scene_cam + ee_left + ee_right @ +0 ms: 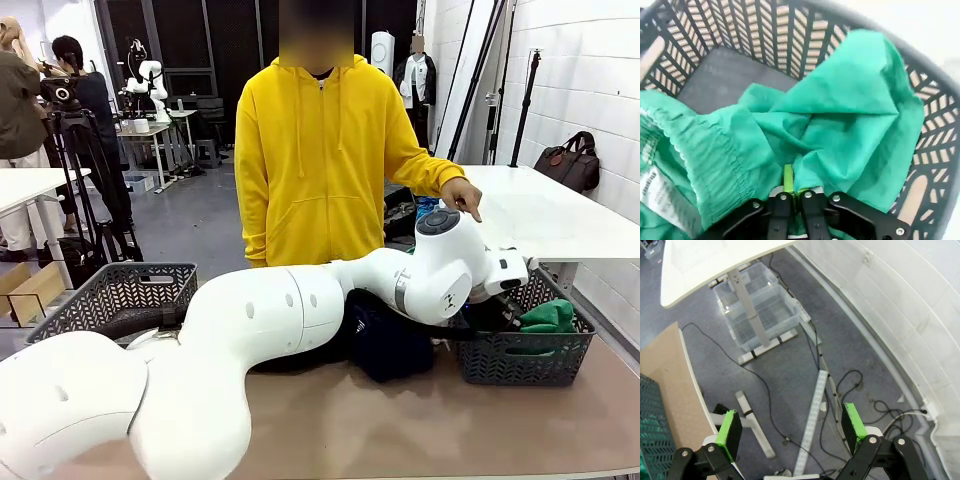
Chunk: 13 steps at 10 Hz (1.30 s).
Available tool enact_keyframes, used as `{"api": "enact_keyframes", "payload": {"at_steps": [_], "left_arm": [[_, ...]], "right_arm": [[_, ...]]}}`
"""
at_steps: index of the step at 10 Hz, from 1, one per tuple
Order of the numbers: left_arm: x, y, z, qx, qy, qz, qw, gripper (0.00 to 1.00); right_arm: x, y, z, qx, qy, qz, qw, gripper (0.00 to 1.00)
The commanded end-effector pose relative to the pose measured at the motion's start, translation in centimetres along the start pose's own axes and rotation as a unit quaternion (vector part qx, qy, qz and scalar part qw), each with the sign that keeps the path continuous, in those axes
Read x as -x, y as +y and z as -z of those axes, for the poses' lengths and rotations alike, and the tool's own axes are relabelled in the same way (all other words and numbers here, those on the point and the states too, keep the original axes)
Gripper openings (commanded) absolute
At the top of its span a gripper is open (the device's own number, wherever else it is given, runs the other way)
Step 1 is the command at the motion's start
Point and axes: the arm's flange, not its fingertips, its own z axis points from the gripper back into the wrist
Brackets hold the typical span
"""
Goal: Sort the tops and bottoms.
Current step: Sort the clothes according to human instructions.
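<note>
My left arm reaches across the table into the dark basket [520, 360] at the right. Inside it lies the bright green garment [547, 318]. In the left wrist view my left gripper [790, 187] is shut on a fold of this green garment [840, 115], which drapes over the basket's floor and wall [765, 35]; a white label [655, 192] shows at its elastic waist. A dark garment pile [385, 342] sits mid-table, partly hidden behind my arm. My right gripper [791, 425] hangs open over the floor beside the table, holding nothing.
A second dark basket [120, 295] stands at the table's left. The person in the yellow hoodie [320, 160] stands at the far side, one hand [462, 195] just above my left arm. Clear bins [760, 315] and cables lie on the floor.
</note>
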Motion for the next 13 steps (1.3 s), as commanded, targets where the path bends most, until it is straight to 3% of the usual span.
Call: {"api": "enact_keyframes", "payload": {"at_steps": [1,3,4,9,13], "left_arm": [[-11.1,0.8,5.4,0.014,-0.027,0.017,0.999,0.0],[-12.2,0.1,5.1,0.023,-0.035,0.022,0.999,0.0],[-12.3,0.1,5.0,0.022,-0.033,0.023,0.999,0.06],[-14.5,-0.8,1.5,0.002,-0.055,0.05,0.997,1.0],[-15.9,-1.7,-2.4,-0.002,-0.076,0.074,0.994,1.0]], "right_arm": [[0.1,0.1,-0.1,0.002,0.003,-0.006,1.0,1.0],[0.1,0.1,-0.1,0.002,0.003,-0.006,1.0,1.0],[0.1,0.1,-0.1,0.002,0.003,-0.006,1.0,1.0],[0.1,0.1,-0.1,0.002,0.003,-0.006,1.0,1.0],[0.1,0.1,-0.1,0.002,0.003,-0.006,1.0,1.0]]}}
